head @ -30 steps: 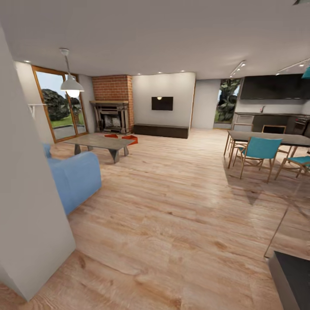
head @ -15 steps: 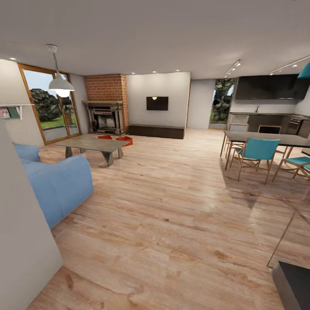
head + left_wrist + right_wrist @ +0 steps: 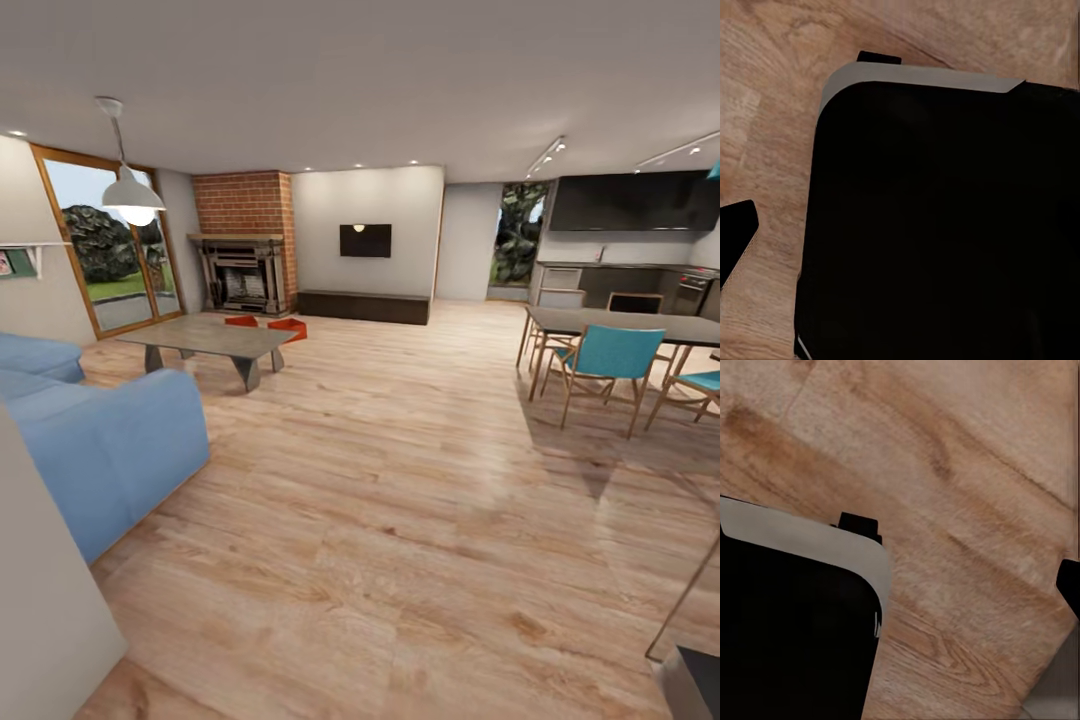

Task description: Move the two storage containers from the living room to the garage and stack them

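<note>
Nearest, both wrist cameras look straight down at the light wood-plank floor [image 3: 967, 472] and the dark, grey-edged body of the robot's base [image 3: 937, 217]; a dark tip pokes in at one edge of each view, but whether either arm's jaws are wide or narrow I cannot tell. From the head view, a white wall corner [image 3: 40, 590] stands close on the near left, with a blue sofa [image 3: 100, 440] just beyond it. Further in on the left is a low grey coffee table [image 3: 205, 338] under a white hanging lamp [image 3: 130, 195], and on the right a dark dining table [image 3: 630, 322] with teal chairs [image 3: 605, 358]. Far off on the left, the two red-orange storage containers [image 3: 275, 325] sit side by side on the floor behind the coffee table, in front of the dark fireplace [image 3: 243, 272] under its brick chimney [image 3: 243, 202], near a long dark low bench [image 3: 365, 305].
</note>
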`<state>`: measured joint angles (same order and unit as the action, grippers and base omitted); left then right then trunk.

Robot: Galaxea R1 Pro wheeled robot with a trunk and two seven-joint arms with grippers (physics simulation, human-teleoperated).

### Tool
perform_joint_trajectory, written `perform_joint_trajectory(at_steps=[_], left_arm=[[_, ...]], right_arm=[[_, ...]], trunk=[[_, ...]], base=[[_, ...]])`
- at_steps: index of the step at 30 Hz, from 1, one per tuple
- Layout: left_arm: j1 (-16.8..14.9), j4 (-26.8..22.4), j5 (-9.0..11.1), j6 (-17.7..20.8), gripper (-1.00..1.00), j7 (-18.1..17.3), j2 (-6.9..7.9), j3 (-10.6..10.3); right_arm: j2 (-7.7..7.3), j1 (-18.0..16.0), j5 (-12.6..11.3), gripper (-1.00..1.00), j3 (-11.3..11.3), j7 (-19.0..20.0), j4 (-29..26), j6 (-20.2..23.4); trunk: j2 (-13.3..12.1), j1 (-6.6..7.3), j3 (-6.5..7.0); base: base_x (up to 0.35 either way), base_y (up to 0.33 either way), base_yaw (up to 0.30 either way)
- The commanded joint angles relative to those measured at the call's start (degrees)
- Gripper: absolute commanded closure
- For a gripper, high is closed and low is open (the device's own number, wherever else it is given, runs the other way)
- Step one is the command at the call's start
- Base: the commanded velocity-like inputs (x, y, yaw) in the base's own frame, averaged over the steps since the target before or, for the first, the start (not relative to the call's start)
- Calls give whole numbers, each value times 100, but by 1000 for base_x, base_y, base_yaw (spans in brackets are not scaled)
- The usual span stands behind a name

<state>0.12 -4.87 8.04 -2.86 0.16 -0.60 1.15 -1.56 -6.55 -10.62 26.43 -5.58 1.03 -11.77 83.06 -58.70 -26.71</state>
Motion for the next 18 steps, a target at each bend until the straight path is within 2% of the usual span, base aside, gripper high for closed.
perform_joint_trajectory(at_steps=[1, 18], left_arm=[[3, -6, 40, -12, -100, 2, -2, 8], [4, -14, 31, -63, -100, 2, -10, 17]], right_arm=[[3, -4, -54, -100, 51, -4, 11, -27], [3, -4, -54, -100, 55, -4, 11, -26]], trunk=[[2, -3, -5], [2, -3, -5]], base=[[323, 0, 0], [323, 0, 0]])
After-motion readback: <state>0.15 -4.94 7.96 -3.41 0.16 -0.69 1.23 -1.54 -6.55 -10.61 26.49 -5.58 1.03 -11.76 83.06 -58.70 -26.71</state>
